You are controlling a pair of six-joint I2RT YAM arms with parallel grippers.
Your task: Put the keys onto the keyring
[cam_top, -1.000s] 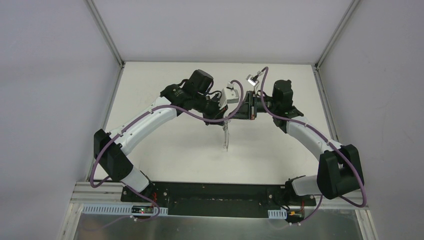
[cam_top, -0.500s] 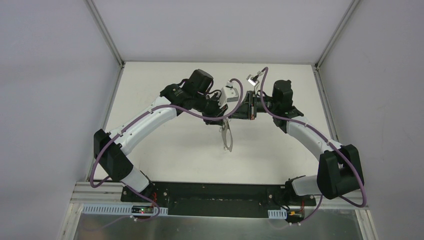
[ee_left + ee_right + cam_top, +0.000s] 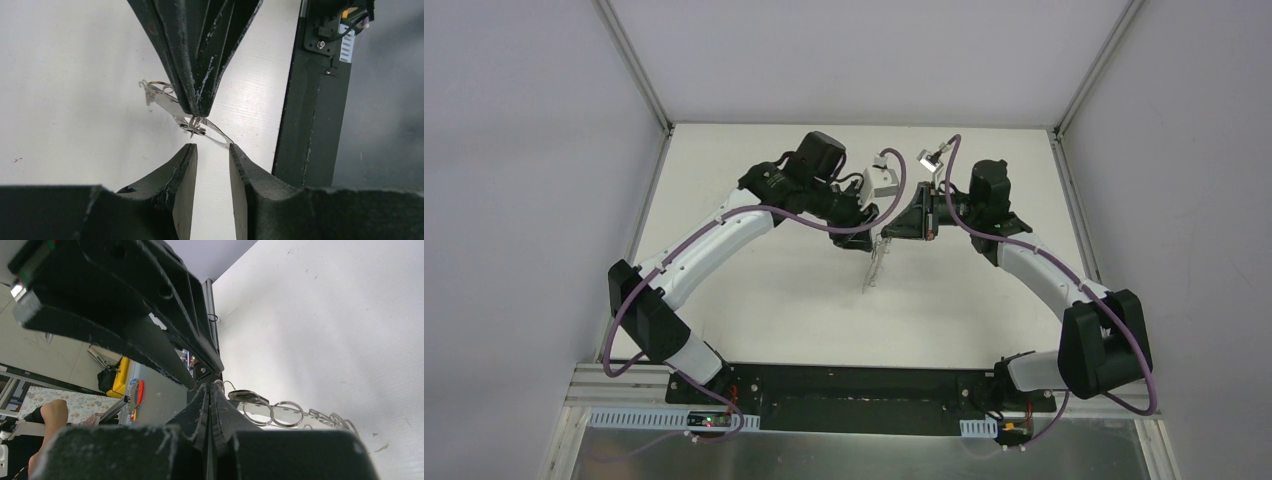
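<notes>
The keyring point(image 3: 875, 265) is a thin grey wire loop hanging under my two grippers over the table's middle. My right gripper point(image 3: 890, 236) is shut on its top; in the right wrist view the shut fingertips point(image 3: 209, 390) pinch the wire, with silvery rings point(image 3: 280, 414) strung to the right. A small dark oval piece point(image 3: 247, 396), seemingly the key's head, lies beside those tips on the loop. My left gripper point(image 3: 868, 218) is open; in the left wrist view point(image 3: 212, 150) its right fingertip point(image 3: 234, 148) touches the wire point(image 3: 215, 135) just below the right gripper's tips.
The white table point(image 3: 774, 290) is walled by grey panels with metal posts at the back corners. The black base rail point(image 3: 854, 385) runs along the near edge and also shows in the left wrist view point(image 3: 310, 100).
My left gripper has risen a little. The keyring has swung, hanging narrower and tilted to the lower left. The right arm has stayed put.
</notes>
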